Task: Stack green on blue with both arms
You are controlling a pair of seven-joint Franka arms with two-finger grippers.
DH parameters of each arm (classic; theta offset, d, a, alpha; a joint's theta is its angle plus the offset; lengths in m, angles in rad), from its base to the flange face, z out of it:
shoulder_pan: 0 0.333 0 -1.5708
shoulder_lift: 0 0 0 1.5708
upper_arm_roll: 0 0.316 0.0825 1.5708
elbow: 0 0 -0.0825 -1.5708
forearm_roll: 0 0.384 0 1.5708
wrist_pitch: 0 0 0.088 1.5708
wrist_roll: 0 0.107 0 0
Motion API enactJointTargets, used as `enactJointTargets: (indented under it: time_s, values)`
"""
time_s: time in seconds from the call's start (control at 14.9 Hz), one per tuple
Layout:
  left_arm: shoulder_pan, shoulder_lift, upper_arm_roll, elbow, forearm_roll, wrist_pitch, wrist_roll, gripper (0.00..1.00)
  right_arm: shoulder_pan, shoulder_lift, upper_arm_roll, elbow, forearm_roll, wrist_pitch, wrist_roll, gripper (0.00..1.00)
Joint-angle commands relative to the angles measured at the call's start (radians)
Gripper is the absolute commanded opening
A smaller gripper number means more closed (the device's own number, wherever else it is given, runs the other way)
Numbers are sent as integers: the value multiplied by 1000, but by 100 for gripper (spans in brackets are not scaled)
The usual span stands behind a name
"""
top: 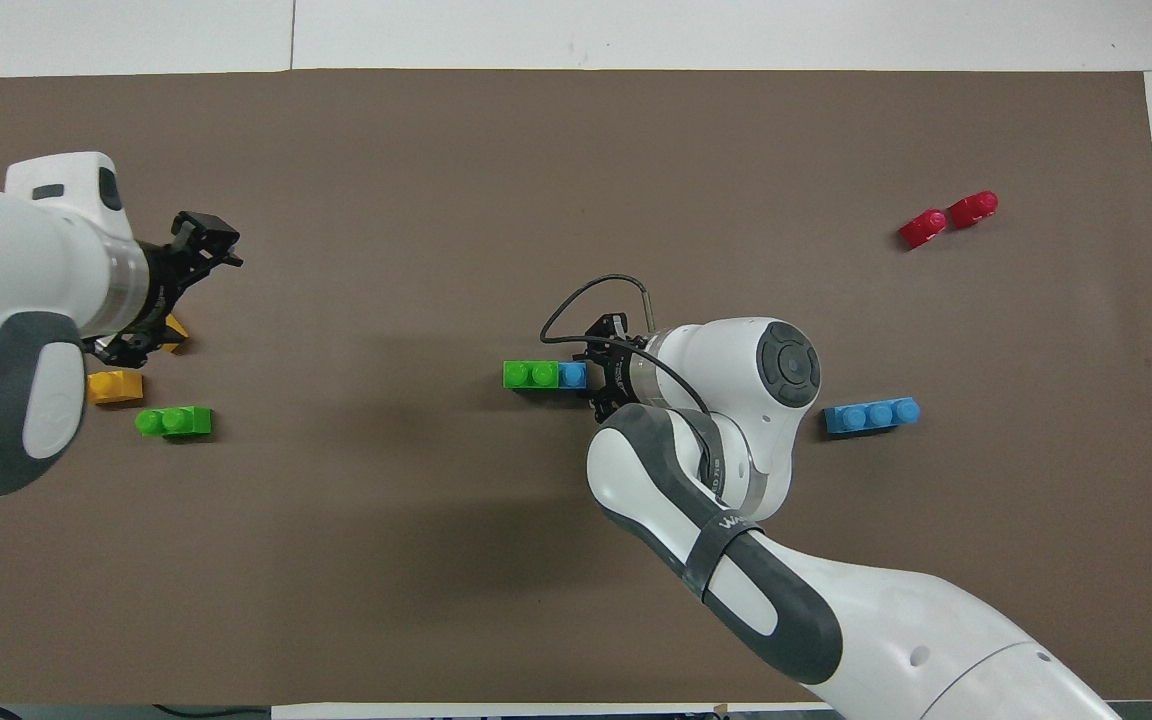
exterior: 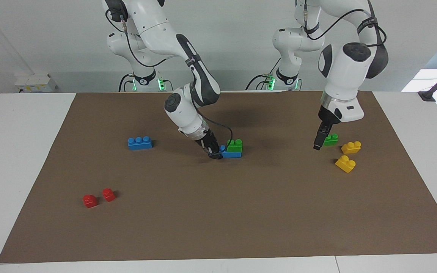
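A: Overhead view: the only writing is a grey wordmark on the right arm's black strap (top: 733, 524), too small to read with certainty. The facing view shows a round tag bearing a numeral, apparently "2", at the right arm's base (exterior: 143, 80).

B: The task's bricks: a green brick (exterior: 234, 145) sits on a blue brick (exterior: 232, 153) at mid-mat, covering the part toward the left arm's end; one blue stud stays bare at the other end. The right gripper (exterior: 214, 153) is low at that bare end. Its fingers look close about the blue brick, but whether they pinch it or have parted cannot be told.

A: The left gripper (top: 198, 243) hangs raised over the mat at the left arm's end, its fingers spread and holding nothing.

B: Surroundings: a second green brick (top: 174, 421) lies free near two yellow bricks (exterior: 351, 147) (exterior: 345, 163); in the overhead view the left arm partly covers both yellow ones. A second blue brick (exterior: 140, 143) lies toward the right arm's end, and two red bricks (exterior: 90, 201) (exterior: 108, 195) lie farther from the robots. All rest on a brown mat (exterior: 218, 212) laid over a white table (exterior: 21, 151).
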Motion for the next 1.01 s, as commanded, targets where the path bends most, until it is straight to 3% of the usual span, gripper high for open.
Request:
enactJointTargets:
  time_s: [0.0,0.2,0.34,0.6,0.94]
  values:
    - [88,-26,-4,75,-56,-156,290,100,-4,25,-7,-43,17,32,-60,56]
    - [137,-26,-1,159,-56,-276,502,100,-1,25,-7,-43,17,42,-58,62]
    - [145,-23,-1,221,-56,-336,590,100,-1,25,-6,-45,17,44,-58,72]
    - [136,-8,-2,320,-43,-425,607,100,1,25,-6,-45,17,46,-58,92]
    - [130,-26,-10,347,-39,-521,791,100,-7,25,-7,-43,17,38,-81,99]
